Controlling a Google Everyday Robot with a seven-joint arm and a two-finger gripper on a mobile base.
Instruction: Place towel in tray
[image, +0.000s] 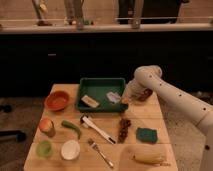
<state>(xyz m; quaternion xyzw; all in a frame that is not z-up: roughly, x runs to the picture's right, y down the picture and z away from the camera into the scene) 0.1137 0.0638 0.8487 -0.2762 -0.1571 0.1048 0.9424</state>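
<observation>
The dark green tray (101, 82) stands at the back middle of the wooden table. The grey-blue towel (113, 97) is over the tray's right part, just inside the right rim; I cannot tell whether it touches the floor. My gripper (123, 98) reaches in from the right at that rim and is shut on the towel's right end. The white arm runs off to the lower right.
A tan flat block (90, 100) lies in the tray. A maroon bowl (145, 94) sits behind the arm and an orange bowl (57, 100) left of the tray. In front lie a green sponge (146, 134), grapes (123, 129), a white-handled tool (97, 129), a fork (101, 152) and corn (149, 158).
</observation>
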